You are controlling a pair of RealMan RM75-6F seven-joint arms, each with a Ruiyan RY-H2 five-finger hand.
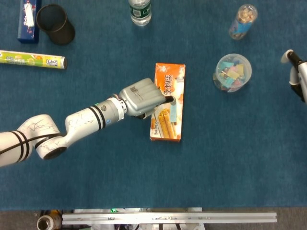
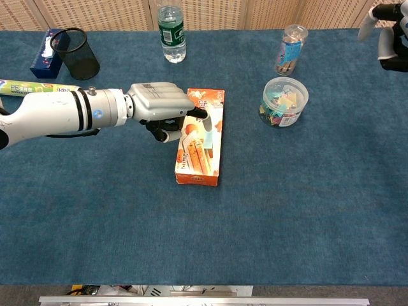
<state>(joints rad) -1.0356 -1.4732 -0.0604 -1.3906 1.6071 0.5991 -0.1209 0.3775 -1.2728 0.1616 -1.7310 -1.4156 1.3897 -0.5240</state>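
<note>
1. Right now the left hand [image 2: 162, 111] sits at the left long edge of the orange snack box [image 2: 201, 143], which lies flat near the middle of the blue table cover [image 2: 287, 210].
2. Its fingers are curled under the palm, with one finger stretched out so that its tip rests on the top face of the box near the middle; in the head view the same hand [image 1: 141, 97] overlaps that edge of the box [image 1: 169, 108].
3. No grasp shows: the hand is clenched apart from that one finger and has nothing in it. The box lies flat on the cover.
4. As a judgement, the reach to the box is done and contact is made; any push, slide or pickup of the box is not yet carried out.
5. At the far right edge, the right hand [image 2: 387, 35] is raised well apart from the box. Only part of it shows, so I cannot tell whether it is released or clenched.
6. Nearest to it on the table stand a clear tub of coloured clips [image 2: 284, 101] and a slim clear jar [image 2: 290, 48].
</note>
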